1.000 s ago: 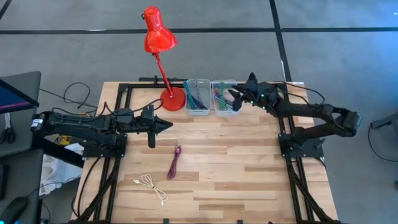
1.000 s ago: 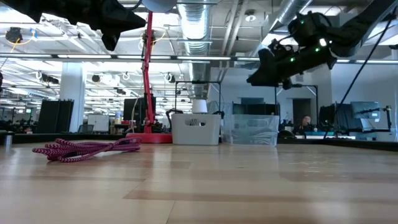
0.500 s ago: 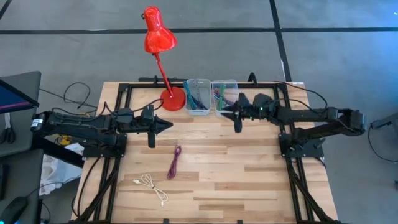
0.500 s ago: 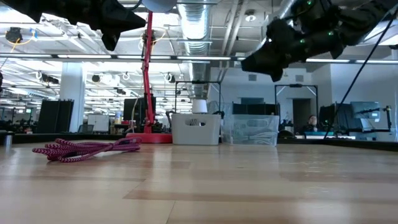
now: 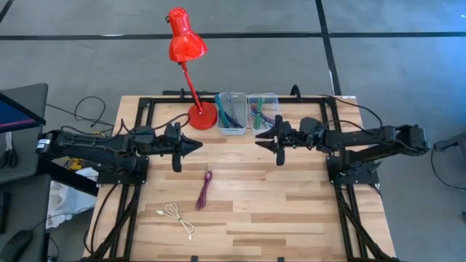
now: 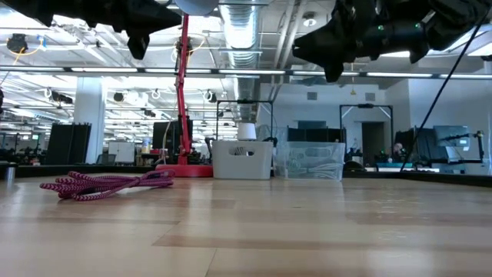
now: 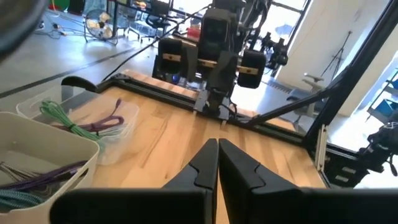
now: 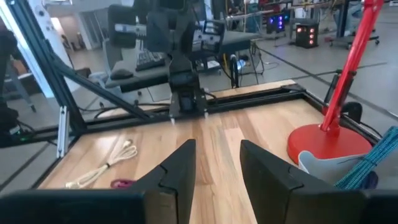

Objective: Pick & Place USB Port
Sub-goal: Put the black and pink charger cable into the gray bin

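The right gripper [image 5: 271,138] hung empty above the table [image 5: 291,196] with fingers parted, drawing back from the bins, while the magenta cable [image 5: 204,189] and white cable [image 5: 175,217] lay well apart, and the left gripper [image 5: 194,145] waited with fingers together.

A pale wooden worktop [image 5: 247,189] of butcher-block planks stands on a grey floor [image 5: 87,65] crossed by dark tape lines; a dark chair [image 5: 22,105] and a screen's corner show at its left side. Beyond the worktop the low view opens onto a large workshop hall with white columns [image 6: 90,115], exposed ceiling ducts [image 6: 244,31] and strip lights [image 6: 400,75]; monitors [image 6: 450,138] and equipment racks stand far back.
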